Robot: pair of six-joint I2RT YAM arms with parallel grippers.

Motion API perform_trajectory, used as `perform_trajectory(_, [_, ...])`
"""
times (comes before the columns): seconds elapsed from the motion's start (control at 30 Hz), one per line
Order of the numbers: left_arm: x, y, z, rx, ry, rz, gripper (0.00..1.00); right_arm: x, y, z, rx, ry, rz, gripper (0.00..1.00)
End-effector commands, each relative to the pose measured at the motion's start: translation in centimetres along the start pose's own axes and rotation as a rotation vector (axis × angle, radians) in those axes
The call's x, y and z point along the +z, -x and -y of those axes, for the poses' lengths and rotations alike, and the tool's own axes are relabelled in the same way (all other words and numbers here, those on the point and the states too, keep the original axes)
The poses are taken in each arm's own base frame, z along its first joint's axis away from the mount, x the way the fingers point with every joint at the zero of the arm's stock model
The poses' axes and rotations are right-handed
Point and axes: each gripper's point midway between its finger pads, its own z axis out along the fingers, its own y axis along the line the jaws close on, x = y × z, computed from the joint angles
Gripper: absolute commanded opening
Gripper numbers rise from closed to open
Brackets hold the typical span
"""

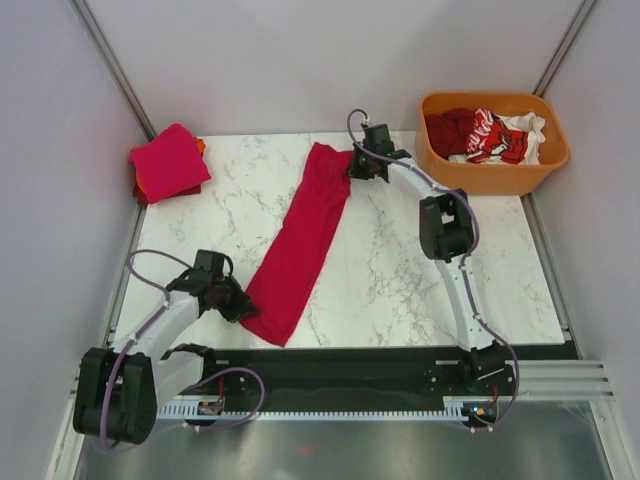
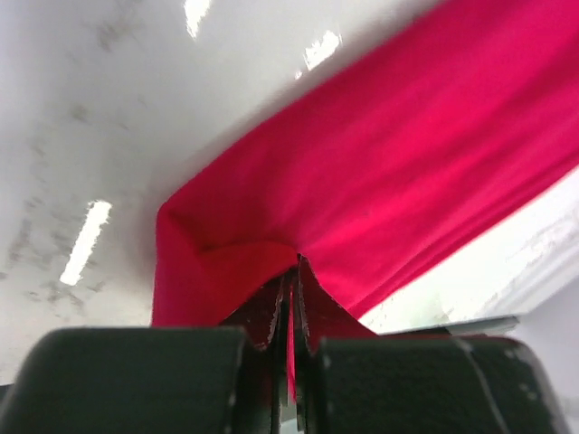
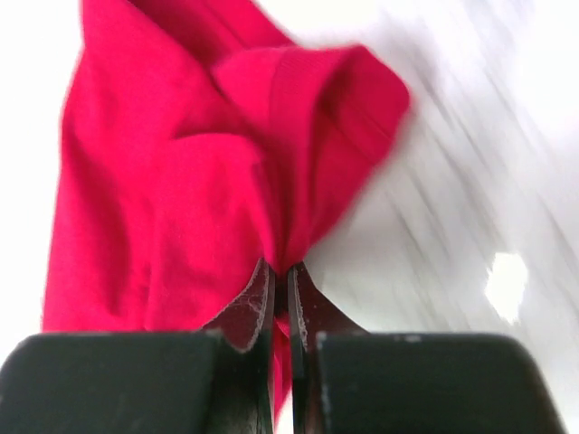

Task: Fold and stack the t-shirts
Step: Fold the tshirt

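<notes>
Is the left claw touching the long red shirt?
Touching. In the left wrist view the left gripper is shut on a fold of the crimson t-shirt.

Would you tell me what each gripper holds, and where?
Both pinch the crimson t-shirt: left gripper at its near end, right gripper at its far end.

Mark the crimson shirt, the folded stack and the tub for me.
crimson shirt (image 1: 300, 243), top view, middle of the strip.
folded stack (image 1: 168, 160), top view, top pink shirt.
tub (image 1: 490, 179), top view, near wall.
</notes>
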Motion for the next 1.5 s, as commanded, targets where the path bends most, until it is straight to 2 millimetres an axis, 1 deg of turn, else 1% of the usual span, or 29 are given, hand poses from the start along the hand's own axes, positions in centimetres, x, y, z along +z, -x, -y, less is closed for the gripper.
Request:
perform_trajectory(0.0, [-0.4, -2.2, 1.6, -0.034, -0.077, -0.080, 0.02, 3.5, 2.6, -4.1, -0.027, 0.214, 0.053, 0.00])
perform_trajectory(0.07, [-0.6, -3.1, 2.2, -0.060, -0.090, -0.105, 0.02, 4.8, 4.2, -5.8, 0.019, 0.307, 0.137, 0.01])
perform_trajectory(0.13, [-0.7, -4.4, 2.7, -0.086, -0.092, -0.138, 0.02, 5.3, 5.4, -6.1, 0.071, 0.321, 0.211, 0.04])
perform_trajectory(0.17, [-0.7, -4.7, 2.9, -0.097, -0.096, -0.143, 0.02, 5.3, 6.7, -6.5, 0.071, 0.336, 0.277, 0.05])
perform_trajectory(0.37, [-0.7, -7.2, 6.0, -0.081, -0.118, -0.147, 0.02, 5.1, 9.7, -8.0, 0.076, 0.374, 0.421, 0.04])
perform_trajectory(0.4, [0.0, -7.6, 5.9, -0.090, -0.081, -0.162, 0.02, 4.9, 9.9, -8.1, 0.077, 0.377, 0.433, 0.13])
perform_trajectory(0.43, [-0.1, -7.6, 7.0, -0.073, -0.095, -0.160, 0.02, 4.5, 10.3, -8.6, 0.064, 0.401, 0.449, 0.29])
perform_trajectory(0.47, [0.2, -8.1, 7.3, -0.049, -0.084, -0.172, 0.02, 4.5, 10.1, -8.7, 0.043, 0.405, 0.446, 0.56])
perform_trajectory(0.5, [0.8, -8.3, 7.7, -0.045, -0.056, -0.186, 0.02, 4.4, 9.9, -9.1, 0.026, 0.411, 0.442, 0.98])
perform_trajectory(0.53, [1.0, -8.5, 8.4, -0.037, -0.066, -0.194, 0.02, 4.1, 10.0, -9.3, 0.012, 0.414, 0.439, 0.98])
perform_trajectory(0.63, [1.7, -9.8, 10.2, 0.006, -0.062, -0.220, 0.03, 2.3, 10.9, -9.4, -0.035, 0.388, 0.452, 0.98])
perform_trajectory(0.67, [1.7, -10.3, 10.7, 0.026, -0.067, -0.229, 0.03, 0.7, 11.7, -9.0, -0.044, 0.354, 0.462, 0.98])
perform_trajectory(0.7, [1.6, -10.4, 11.7, 0.037, -0.083, -0.229, 0.06, -0.2, 12.4, -8.2, -0.055, 0.323, 0.474, 0.98])
perform_trajectory(0.73, [1.6, -10.5, 11.8, 0.042, -0.081, -0.231, 0.06, -2.1, 13.0, -7.5, -0.049, 0.281, 0.477, 0.98])
perform_trajectory(0.8, [1.4, -10.5, 12.4, 0.048, -0.096, -0.222, 0.08, -4.4, 13.8, -5.5, -0.035, 0.229, 0.465, 0.98])
perform_trajectory(0.83, [1.2, -10.4, 12.7, 0.051, -0.106, -0.209, 0.08, -6.6, 13.1, -4.7, -0.027, 0.197, 0.428, 0.98])
perform_trajectory(0.9, [1.0, -10.7, 13.4, 0.061, -0.128, -0.205, 0.09, -9.1, 12.1, -3.1, -0.023, 0.148, 0.401, 0.98])
perform_trajectory(0.93, [1.0, -11.0, 13.7, 0.069, -0.137, -0.209, 0.09, -13.0, 12.6, -3.8, -0.049, 0.141, 0.424, 0.98])
perform_trajectory(0.97, [1.3, -11.9, 13.6, 0.103, -0.128, -0.225, 0.11, -12.6, 8.7, -1.5, -0.037, 0.082, 0.346, 0.98])
perform_trajectory(1.0, [1.0, -12.3, 14.3, 0.126, -0.143, -0.232, 0.13, -13.7, 7.4, -1.2, -0.033, 0.074, 0.324, 0.98])
perform_trajectory(1.03, [0.9, -12.7, 14.3, 0.144, -0.144, -0.235, 0.15, -15.4, 4.6, -0.4, -0.020, 0.059, 0.275, 0.98])
perform_trajectory(1.1, [0.4, -13.7, 13.6, 0.145, -0.151, -0.216, 0.43, -17.0, 1.6, -0.3, -0.002, 0.077, 0.212, 0.98])
perform_trajectory(1.13, [0.2, -13.8, 13.2, 0.142, -0.155, -0.206, 0.51, -19.0, 0.8, -1.0, 0.000, 0.109, 0.206, 0.98])
perform_trajectory(1.17, [0.1, -14.0, 12.6, 0.136, -0.154, -0.190, 0.64, -18.9, -2.8, -0.2, 0.012, 0.105, 0.132, 0.98])
perform_trajectory(1.27, [-1.0, -13.8, 10.4, 0.140, -0.156, -0.169, 0.70, -21.0, -8.0, -0.3, -0.001, 0.124, 0.048, 0.98])
perform_trajectory(1.33, [-2.1, -13.3, 8.8, 0.160, -0.144, -0.149, 0.74, -22.7, -9.8, -0.8, -0.010, 0.148, 0.025, 0.98])
perform_trajectory(1.37, [-2.3, -12.5, 8.4, 0.193, -0.142, -0.101, 0.74, -22.8, -12.1, -0.6, -0.012, 0.150, -0.018, 0.98])
perform_trajectory(1.4, [-3.1, -11.9, 8.9, 0.221, -0.162, -0.067, 0.74, -23.2, -12.8, -0.6, -0.006, 0.155, -0.025, 0.98])
perform_trajectory(1.47, [-3.9, -9.8, 8.1, 0.271, -0.131, 0.047, 0.71, -24.2, -14.8, -1.2, -0.005, 0.192, -0.050, 0.98])
